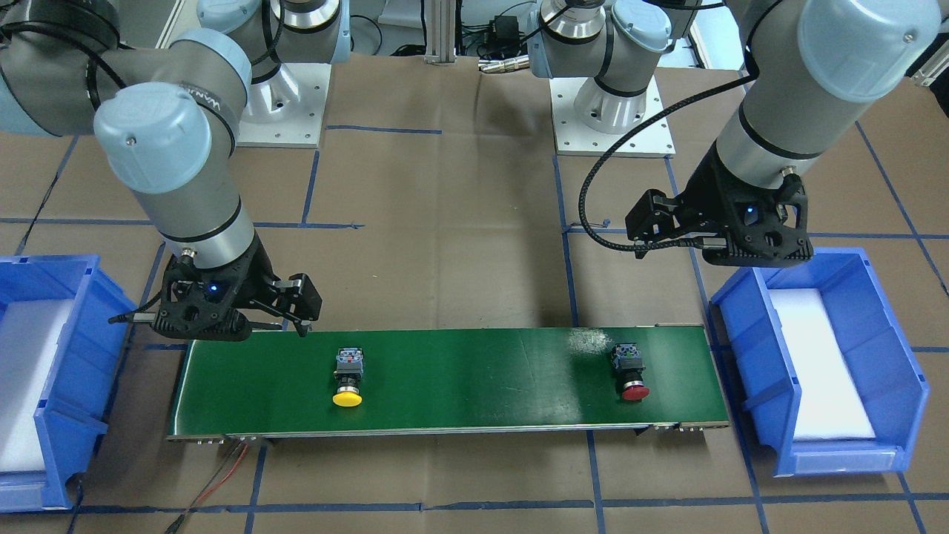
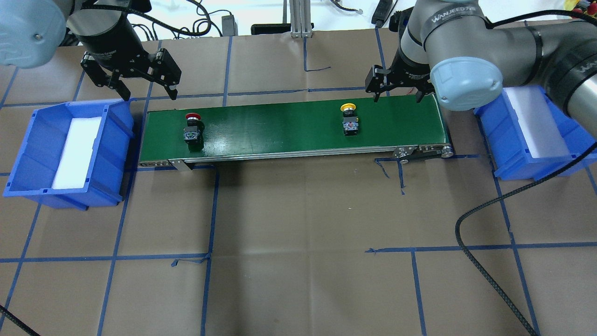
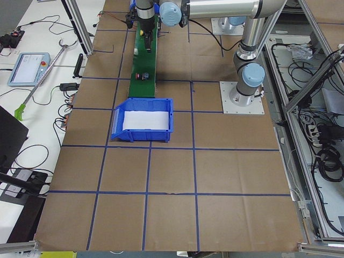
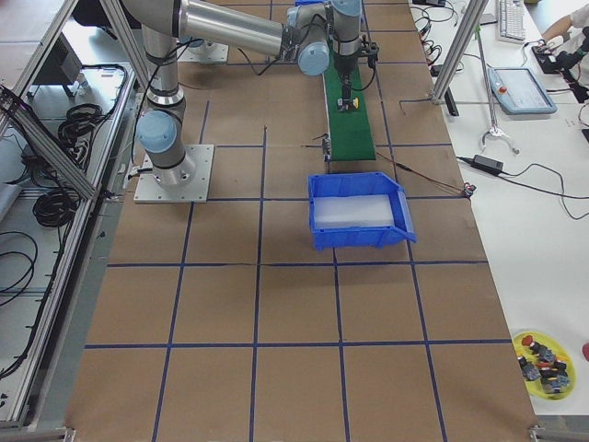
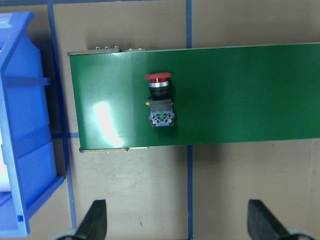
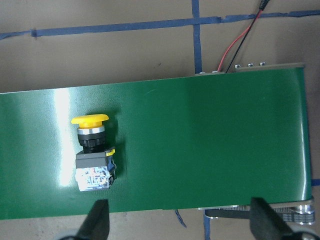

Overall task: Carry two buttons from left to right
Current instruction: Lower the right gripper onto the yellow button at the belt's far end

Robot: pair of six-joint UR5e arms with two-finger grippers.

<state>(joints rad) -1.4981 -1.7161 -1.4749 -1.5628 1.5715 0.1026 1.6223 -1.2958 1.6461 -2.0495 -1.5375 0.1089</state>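
Buttons: I'm seeing the yellow button (image 2: 349, 122) lying on its side toward the right end of the belt (image 2: 280, 133), and the red button (image 2: 192, 130) lying near the left end.
Left gripper (image 2: 149, 93): hanging wide open and empty, just past the belt's far edge.
Right gripper (image 2: 399, 95): also gaping and holding nothing, at the far edge between the yellow button and the right bin (image 2: 487, 126).
Slip risk: I'm worrying that fingers closing on a round cap would squirt it sideways.
Belt risk: if it's running, a button could be drifting off my aim.

Grey arms (image 1: 185, 185), pale-blue joint caps (image 1: 152, 137), black fingers (image 5: 95, 222), braided black cable (image 1: 584, 200)
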